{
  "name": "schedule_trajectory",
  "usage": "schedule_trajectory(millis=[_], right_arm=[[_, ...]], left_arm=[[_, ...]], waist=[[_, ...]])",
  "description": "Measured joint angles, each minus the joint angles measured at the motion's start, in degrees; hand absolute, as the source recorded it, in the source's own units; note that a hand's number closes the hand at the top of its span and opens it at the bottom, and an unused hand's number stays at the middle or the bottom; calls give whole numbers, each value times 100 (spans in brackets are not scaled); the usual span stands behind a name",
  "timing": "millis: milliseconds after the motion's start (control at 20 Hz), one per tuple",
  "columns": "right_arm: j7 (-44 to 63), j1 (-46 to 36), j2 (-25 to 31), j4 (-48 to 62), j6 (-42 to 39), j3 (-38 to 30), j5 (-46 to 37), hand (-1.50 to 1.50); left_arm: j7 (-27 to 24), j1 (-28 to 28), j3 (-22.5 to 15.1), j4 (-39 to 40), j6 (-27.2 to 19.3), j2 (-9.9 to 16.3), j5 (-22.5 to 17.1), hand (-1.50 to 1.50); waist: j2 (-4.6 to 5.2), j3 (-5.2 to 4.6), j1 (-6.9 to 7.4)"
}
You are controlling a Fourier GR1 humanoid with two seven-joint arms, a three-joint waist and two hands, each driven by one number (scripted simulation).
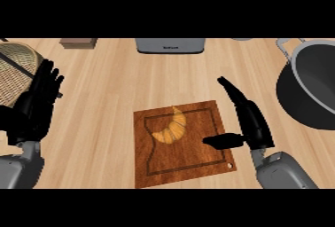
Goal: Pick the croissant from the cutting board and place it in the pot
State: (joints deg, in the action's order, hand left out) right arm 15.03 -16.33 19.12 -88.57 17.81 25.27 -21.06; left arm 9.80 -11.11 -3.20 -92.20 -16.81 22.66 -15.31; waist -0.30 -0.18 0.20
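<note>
The croissant (171, 127) lay on the cutting board (189, 166), in the board's upper left part, its pale golden curve running from a narrow tip near the top edge down to a broader end toward the board's left side. Nothing touched it. The board itself was a dark reddish-brown rectangle with a groove running inside its border and a small hole at its lower right corner, and it sat a little askew on the light wooden counter (111, 102). Just beside the board's right edge was the right hand (252, 124), its fingers straight and held close together, pointing away toward the counter's far side, while its thumb (222, 141) stuck out sideways over the board's right margin, well short of the croissant. The hand held nothing. Farther right, partly cut off by the view's edge, stood the pot (294, 66), a large dark grey vessel with a lighter rim and a handle at its upper left; it was well apart from the board. Over at the view's left edge the left hand (36, 104) rested open with fingers straight and pointing up, next to a woven basket (16, 66) in the upper left corner. Along the far edge of the counter sat a grey appliance (170, 45) and a small brown block (78, 42).
</note>
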Motion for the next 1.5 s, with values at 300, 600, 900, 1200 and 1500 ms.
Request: schedule_trajectory(millis=[300, 600, 900, 1200, 1500], right_arm=[[1979, -945, -260, 8, -1302, 607, -248, -150], [3109, -1540, -846, 279, -2203, 706, -226, -150], [3210, -1524, -1496, 698, -2344, 590, -631, -150], [3474, -1358, -1787, 938, -2408, 693, -1050, -150], [3434, -1336, -1876, 1279, -2336, 656, -1308, -150]], left_arm=[[43, -76, 22, 40, 73, 1, 6, 0], [8, -147, 30, 155, 45, -174, 157, 0], [66, -110, 237, 97, 187, -265, 274, 0], [171, 56, 352, -102, 318, -339, 366, 0], [331, 97, 447, -302, 380, -452, 499, 0]], waist=[[12, 0, 49], [25, 11, 19], [28, 15, 4], [26, 17, 5], [29, 18, 5]])
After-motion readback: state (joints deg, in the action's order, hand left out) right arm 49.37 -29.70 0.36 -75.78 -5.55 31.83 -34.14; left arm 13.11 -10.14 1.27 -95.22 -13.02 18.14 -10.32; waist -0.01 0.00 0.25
